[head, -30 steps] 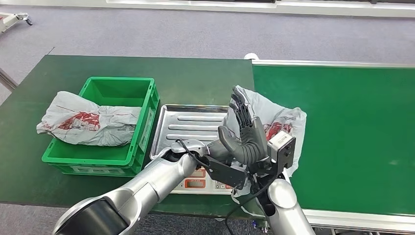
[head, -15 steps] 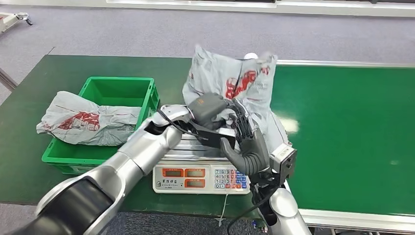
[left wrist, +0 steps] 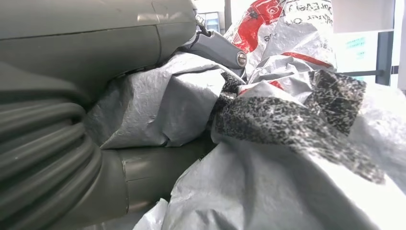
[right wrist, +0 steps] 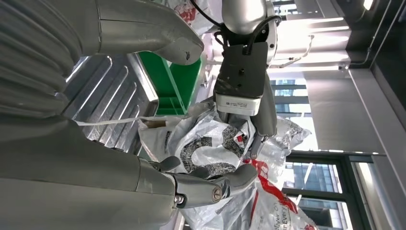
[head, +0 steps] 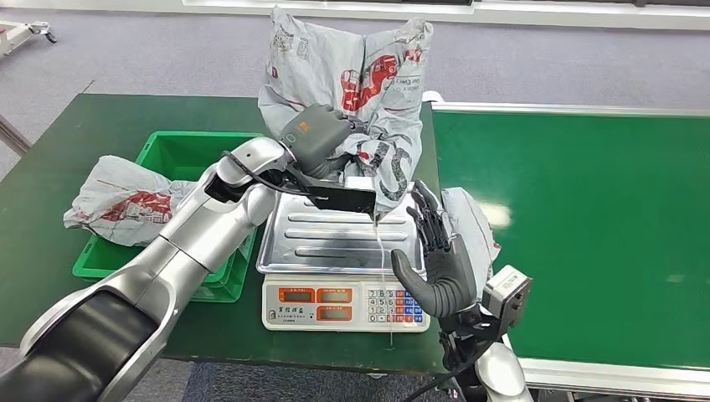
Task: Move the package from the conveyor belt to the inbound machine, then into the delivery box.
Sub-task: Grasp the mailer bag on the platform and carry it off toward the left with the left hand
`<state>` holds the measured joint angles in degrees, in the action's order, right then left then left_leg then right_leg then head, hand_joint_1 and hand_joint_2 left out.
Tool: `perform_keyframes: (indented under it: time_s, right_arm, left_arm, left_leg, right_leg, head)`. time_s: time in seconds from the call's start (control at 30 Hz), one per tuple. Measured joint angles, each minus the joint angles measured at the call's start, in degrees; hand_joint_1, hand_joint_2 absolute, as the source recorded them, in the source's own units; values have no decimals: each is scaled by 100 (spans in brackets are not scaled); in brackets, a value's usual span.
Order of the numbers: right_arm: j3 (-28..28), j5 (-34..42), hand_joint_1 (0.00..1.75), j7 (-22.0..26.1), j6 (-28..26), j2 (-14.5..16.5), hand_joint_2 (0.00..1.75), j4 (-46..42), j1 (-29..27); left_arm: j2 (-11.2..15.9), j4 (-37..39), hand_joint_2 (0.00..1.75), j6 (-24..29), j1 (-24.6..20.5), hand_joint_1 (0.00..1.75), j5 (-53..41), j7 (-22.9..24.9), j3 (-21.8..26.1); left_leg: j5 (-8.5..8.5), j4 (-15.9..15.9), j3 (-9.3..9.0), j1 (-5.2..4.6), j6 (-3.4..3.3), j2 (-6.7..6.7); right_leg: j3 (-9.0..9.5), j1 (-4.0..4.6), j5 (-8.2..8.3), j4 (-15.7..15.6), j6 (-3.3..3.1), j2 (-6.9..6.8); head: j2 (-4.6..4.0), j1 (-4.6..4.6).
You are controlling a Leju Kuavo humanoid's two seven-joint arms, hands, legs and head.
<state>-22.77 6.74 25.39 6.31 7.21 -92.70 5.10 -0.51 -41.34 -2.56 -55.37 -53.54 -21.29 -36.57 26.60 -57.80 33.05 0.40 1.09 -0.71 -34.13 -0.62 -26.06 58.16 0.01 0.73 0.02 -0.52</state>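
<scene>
The left hand (left wrist: 119, 115) enters as a grey ribbed cover with thick grey fingers (left wrist: 158, 165). The fingers are wrapped into the crumpled grey plastic of the package (left wrist: 287, 182), which is gripped and bunched between them. A metal pivot pin (left wrist: 242, 58) is visible on one finger. The package carries red printing (left wrist: 268, 19) and a black speckled patch (left wrist: 306, 120). Bright window panes (left wrist: 364, 43) lie behind.

I can read little here. On the grey package (right wrist: 225, 158) there is black lettering reading "…eliver O…", cut off at the frame's edge. The scale's (head: 343, 303) keypad digits are large enough for me to make out.
</scene>
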Motion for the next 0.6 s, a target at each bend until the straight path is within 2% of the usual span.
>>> perform_keyframes:
  time_s: [0.13,0.23,0.43,0.6]
  right_arm:
    - [99,-81,0,-19,-85,0,175,-155,-157]
    - [222,-130,0,-18,-104,0,175,-314,-342]
    - [446,-213,0,68,-31,0,175,-487,-663]
    - [582,-291,0,127,-10,0,175,-557,-845]
  left_arm:
    - [181,27,175,447,2,175,-290,625,39]
    - [464,127,175,725,66,175,-518,1029,196]
    - [1289,277,175,1083,727,175,-952,1119,816]
    - [1731,244,175,1097,1369,175,-1354,1245,1474]
  left_leg:
    - [0,1,0,0,0,1]
    - [1,8,-3,1,1,11]
    - [2,21,-14,5,9,42]
    - [2,22,-5,7,13,37]
  right_leg:
    - [-1,0,0,0,0,1]
    - [-2,0,0,0,-1,12]
    - [-12,2,-2,1,-11,39]
    - [-16,8,-6,1,-17,38]
  head:
    - [0,1]
    - [0,1]
    - [0,-1]
    - [0,0]
